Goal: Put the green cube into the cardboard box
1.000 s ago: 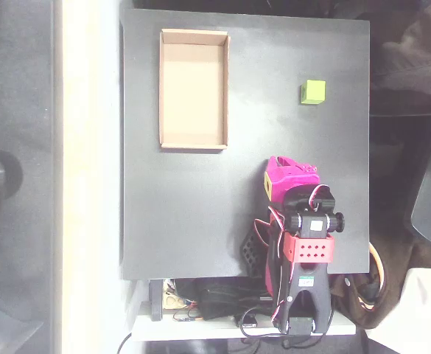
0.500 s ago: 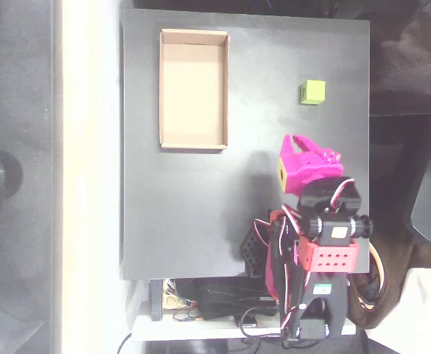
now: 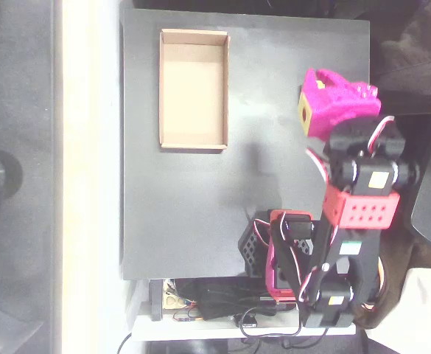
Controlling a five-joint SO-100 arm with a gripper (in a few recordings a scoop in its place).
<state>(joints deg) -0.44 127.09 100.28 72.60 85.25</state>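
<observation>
From above, the shallow tan cardboard box (image 3: 193, 88) sits on the matte black table (image 3: 186, 206), its flat bottom bare. To the right, the glossy magenta gripper (image 3: 331, 99) hangs over where the green cube would be, covering it; I cannot tell how its jaws stand.

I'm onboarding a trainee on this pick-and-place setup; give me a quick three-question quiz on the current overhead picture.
1. True or false: the cardboard box holds a cube.
2. The magenta gripper is: A) over the box, B) near the black table's right edge, C) at the lower left corner.
3. What colour is the perforated block on the arm?

Key: 1 false, it looks empty; 2 B; 3 red.
</observation>
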